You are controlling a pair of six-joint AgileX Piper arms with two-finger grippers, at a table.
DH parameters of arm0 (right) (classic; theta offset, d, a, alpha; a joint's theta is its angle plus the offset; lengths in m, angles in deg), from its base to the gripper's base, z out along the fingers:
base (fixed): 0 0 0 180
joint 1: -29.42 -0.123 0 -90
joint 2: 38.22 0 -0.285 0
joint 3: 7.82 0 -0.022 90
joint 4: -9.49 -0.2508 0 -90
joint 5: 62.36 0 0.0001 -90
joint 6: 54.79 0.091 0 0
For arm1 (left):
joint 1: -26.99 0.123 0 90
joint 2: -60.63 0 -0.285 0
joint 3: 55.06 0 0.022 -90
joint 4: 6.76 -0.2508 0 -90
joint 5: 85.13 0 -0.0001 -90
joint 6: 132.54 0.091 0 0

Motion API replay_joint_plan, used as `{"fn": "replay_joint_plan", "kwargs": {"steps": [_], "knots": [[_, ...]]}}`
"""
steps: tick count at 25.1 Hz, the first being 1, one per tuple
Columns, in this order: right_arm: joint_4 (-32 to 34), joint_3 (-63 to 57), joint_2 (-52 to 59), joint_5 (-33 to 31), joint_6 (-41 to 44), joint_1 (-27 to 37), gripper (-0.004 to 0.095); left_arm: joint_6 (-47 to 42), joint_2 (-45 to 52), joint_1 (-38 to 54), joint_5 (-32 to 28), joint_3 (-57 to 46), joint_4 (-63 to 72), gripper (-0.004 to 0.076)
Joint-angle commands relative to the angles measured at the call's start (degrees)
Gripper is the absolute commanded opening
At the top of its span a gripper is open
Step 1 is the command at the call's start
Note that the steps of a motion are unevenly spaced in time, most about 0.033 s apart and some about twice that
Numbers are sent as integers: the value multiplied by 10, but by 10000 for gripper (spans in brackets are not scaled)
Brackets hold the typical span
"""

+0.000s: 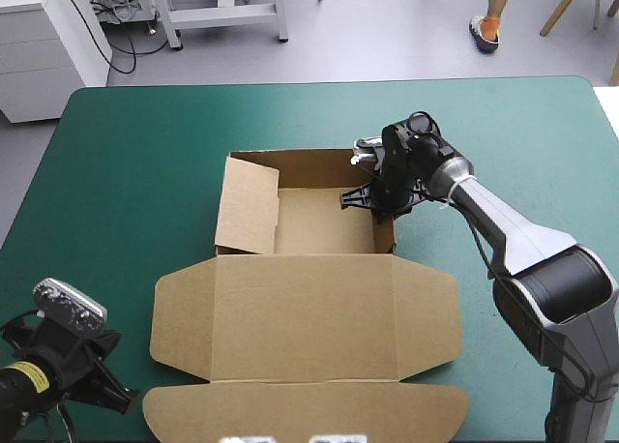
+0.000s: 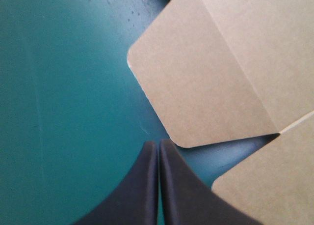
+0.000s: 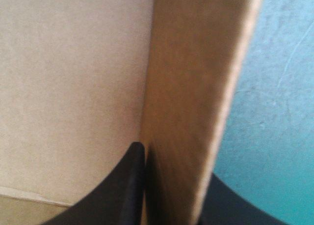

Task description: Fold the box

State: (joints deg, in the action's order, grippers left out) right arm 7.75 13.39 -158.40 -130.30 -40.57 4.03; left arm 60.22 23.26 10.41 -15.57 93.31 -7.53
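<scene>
The left gripper (image 1: pixel 114 395) hangs off the box's (image 1: pixel 305 317) near left corner, over bare teal-green cover (image 1: pixel 126 153) and clear of the board. In the left wrist view its black fingers (image 2: pixel 147 185) are pressed together into one point (image 2: pixel 158 145), with nothing between them. Just ahead of that point lies the rounded corner of the lid's side flap (image 2: pixel 206 87), flat on the cover (image 2: pixel 64 112), and beside it an edge of the lid's front flap (image 2: pixel 274 185).

The box sits at the middle of the table as an open tray with its lid (image 1: pixel 305 317) spread flat on the near side. The lid's two side flaps and its long front flap (image 1: pixel 305 409) also lie flat. The tray's back wall (image 1: pixel 290 158) stands upright. Its left wall (image 1: pixel 247 206) is raised and slants in over the tray floor (image 1: pixel 324 225).

The right gripper (image 1: pixel 372 196) reaches down at the box's right wall, near the far right corner. The right wrist view shows it closing on that wall (image 3: pixel 196 87): one black finger (image 3: pixel 132 176) lies inside against the tray floor (image 3: pixel 73 87), and the other (image 3: pixel 221 198) is outside over the cover (image 3: pixel 279 112), with the brown sheet upright between them (image 3: pixel 174 161).
</scene>
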Motion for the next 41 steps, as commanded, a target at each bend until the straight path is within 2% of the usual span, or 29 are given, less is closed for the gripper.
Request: {"fn": "replay_joint_plan", "kwargs": {"steps": [1, 8, 11, 14, 18, 22, 26, 30, 33, 38, 41], "knots": [[9, 14, 29, 10, -6, 1, -19, -4, 29, -3, -44, -42, 3, -10], [13, 18, 31, 18, -6, 2, -19, -9, 85, -3, -65, -139, 3, -10], [65, 41, 33, -11, -21, 10, -19, -18, 110, -3, -62, -164, 3, -10], [85, 46, 53, -10, -21, 37, -19, -18, 120, -3, -62, -163, 3, -10], [90, 47, 106, -10, -63, 157, -19, -18, 120, -3, -62, -163, 3, -10], [100, 47, 138, -10, -99, 340, -19, -18, 120, -3, -62, -163, 3, -10], [127, 45, 136, -10, -99, 470, -19, -18, 120, -3, -62, -163, 3, -10], [128, 45, 131, -10, -100, 517, -7, -18, 120, -3, -62, -163, 3, -10], [142, 45, 125, -10, -100, 527, 96, -18, 120, -3, -62, -163, 3, -10], [137, 45, 110, -10, -108, 527, 398, -18, 120, -3, -62, -163, 3, -10], [146, 45, 109, -10, -126, 527, 465, -18, 120, -3, -62, -163, 3, -10]]}}
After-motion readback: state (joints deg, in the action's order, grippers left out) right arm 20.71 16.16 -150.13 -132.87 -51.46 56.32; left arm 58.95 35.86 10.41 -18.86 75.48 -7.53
